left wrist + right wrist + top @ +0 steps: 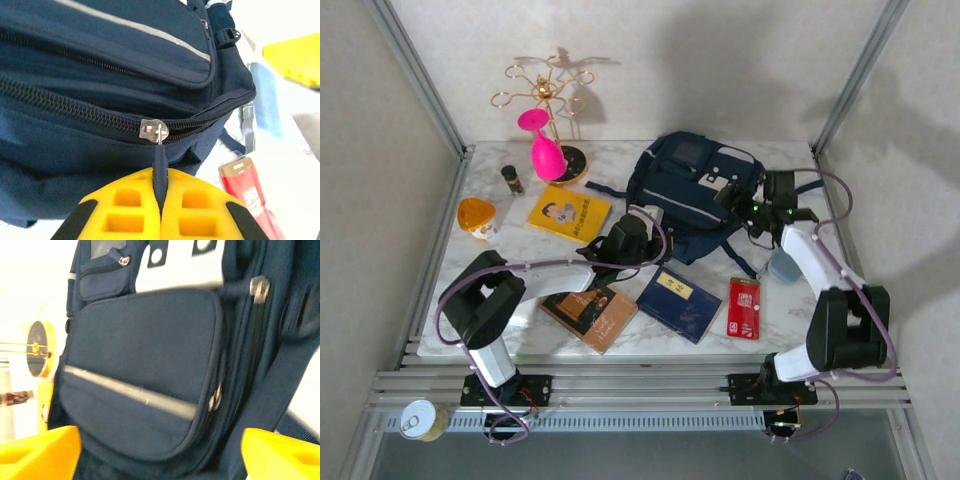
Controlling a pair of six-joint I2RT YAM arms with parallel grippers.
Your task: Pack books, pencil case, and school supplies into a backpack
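The navy backpack (690, 185) lies at the back middle of the table. My left gripper (625, 240) is at its near-left side, shut on the dark zipper pull tab (160, 162) that hangs from the silver slider (154, 131) of the main zip. My right gripper (160, 460) hovers open over the front pocket (145, 375) with nothing between its fingers. Three books lie flat: yellow (568, 212), brown (590, 312) and navy (678, 302). The red school supplies packet (744, 307) rests near the front. The grey-blue pencil case (783, 266) is partly hidden by the right arm.
A gold stand with a pink goblet (545, 150) rises at the back left, with a small dark bottle (512, 179) and an orange cup (477, 218) nearby. A tin can (420, 420) sits off the table at the front left. Slanted frame posts flank both sides.
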